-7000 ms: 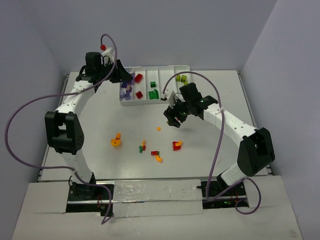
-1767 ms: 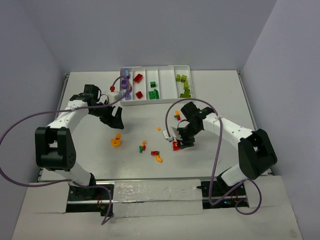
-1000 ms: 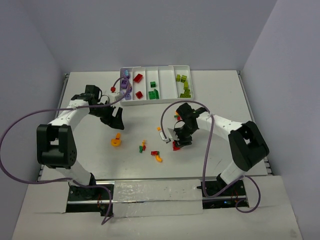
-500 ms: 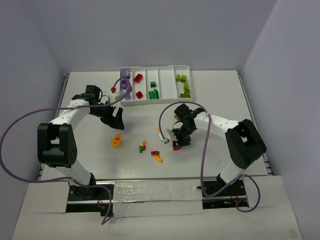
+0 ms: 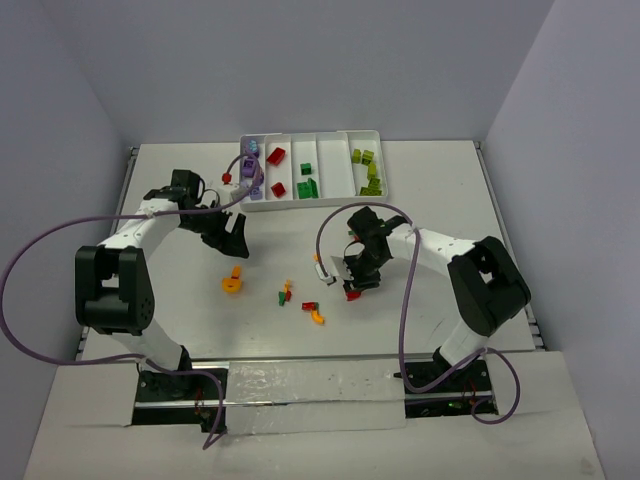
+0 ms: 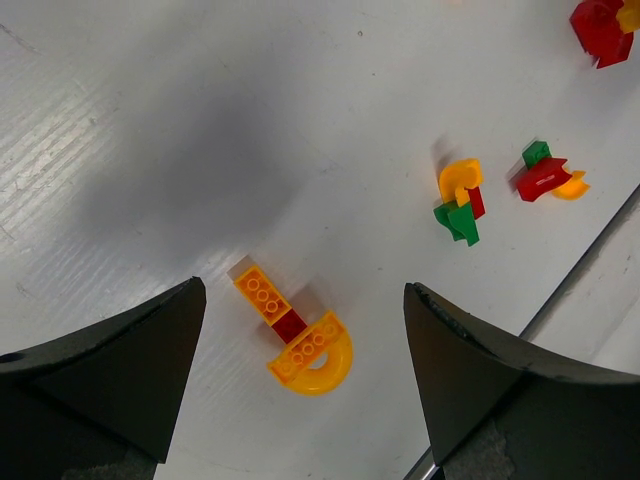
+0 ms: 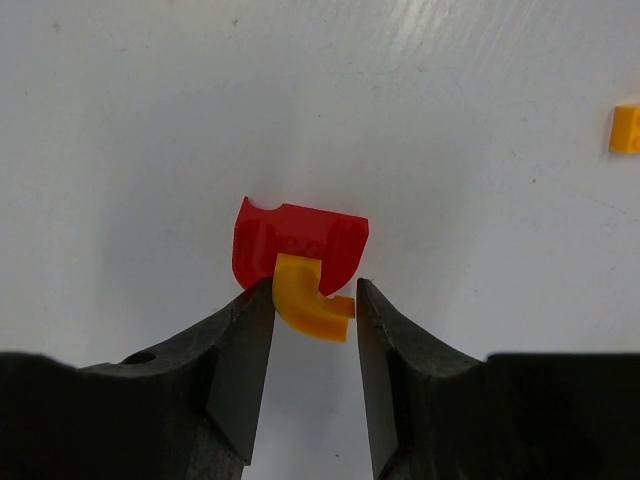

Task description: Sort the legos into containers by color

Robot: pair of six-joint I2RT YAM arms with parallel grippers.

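Note:
In the right wrist view, my right gripper [image 7: 312, 295] is low over the table, its jaws narrow and either side of an orange curved lego [image 7: 303, 298]. That lego is stuck to a red lego [image 7: 300, 238]. The left finger touches the orange piece and a sliver of gap shows at the right finger. From above, this gripper [image 5: 352, 285] is right of the table's middle. My left gripper [image 5: 232, 240] hangs wide open and holds nothing. Below it lies an orange and red lego cluster [image 6: 295, 335]. The white tray of containers [image 5: 335, 165] holds purple, red, dark green and lime legos in separate compartments.
Loose legos lie between the arms: a green, red and orange cluster [image 5: 285, 294], a red and orange one [image 5: 313, 310] and a small orange brick [image 5: 318, 257]. The left arm's purple cable loops over the tray's left end.
The right gripper's jaws have narrowed around the orange and red piece, and that arm has moved lower and toward the front of the table. The left arm has moved across and down, and its gripper has opened.

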